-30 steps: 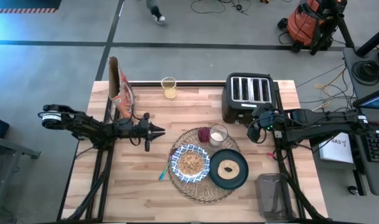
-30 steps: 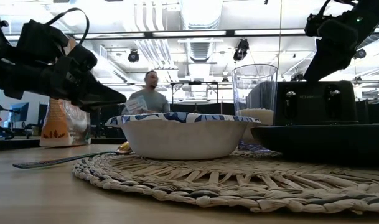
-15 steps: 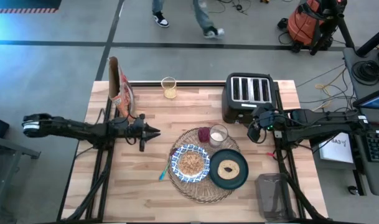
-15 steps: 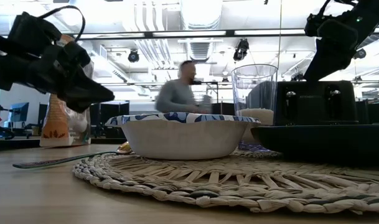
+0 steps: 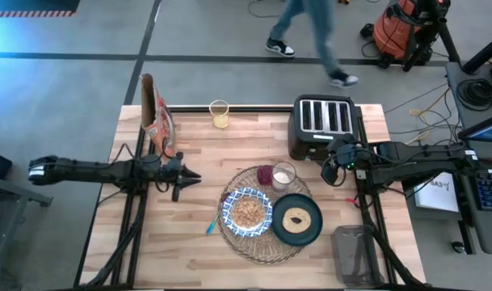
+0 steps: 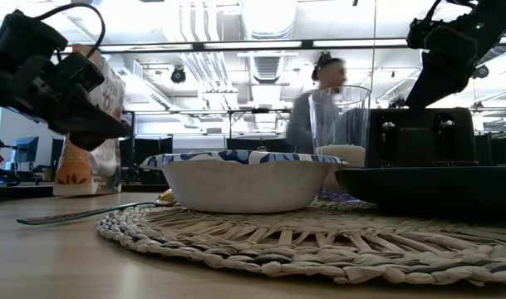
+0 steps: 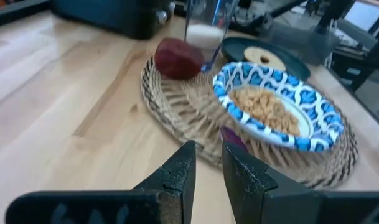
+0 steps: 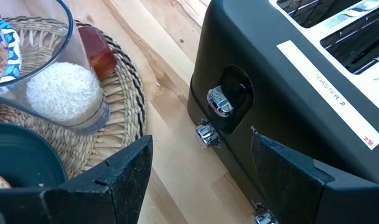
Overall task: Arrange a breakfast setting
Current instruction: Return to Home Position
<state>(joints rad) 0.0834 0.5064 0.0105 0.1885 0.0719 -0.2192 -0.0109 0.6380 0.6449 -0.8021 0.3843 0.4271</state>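
A blue-and-white patterned bowl (image 5: 229, 202) is sitting on the left half of a large round woven straw placemat (image 5: 258, 247) and is holding a heap of tan cereal (image 5: 246, 212). Touching it on the right, a dark teal round plate (image 5: 313, 231) is carrying one pale ring of bread (image 5: 296, 219). Behind them, at the mat's far edge, a clear glass (image 6: 340, 116) is standing upright with white contents in its bottom, and a red apple (image 5: 265, 175) is lying just beside it on its left. A slim spoon (image 5: 211, 225) is lying on the bench at the mat's left edge.

A second small glass (image 5: 220, 114) with a little yellow in it is standing at the bench's far edge. A clear plastic tub (image 5: 355, 255) is sitting near the near right corner; its contents cannot be told. An orange-brown cereal bag (image 5: 157, 121) is standing near the far left corner and a black four-slot toaster (image 5: 322, 125) near the far right.

The left gripper (image 5: 195, 175) is hovering over the bench left of the mat, its fingers only a narrow slit apart and gripping nothing. The right gripper (image 5: 332, 168) is hanging in front of the toaster, fingers spread wide and empty.

Beyond the far edge a person (image 5: 310, 32) is walking across a grey floor, near an orange-and-black machine (image 5: 399, 32).
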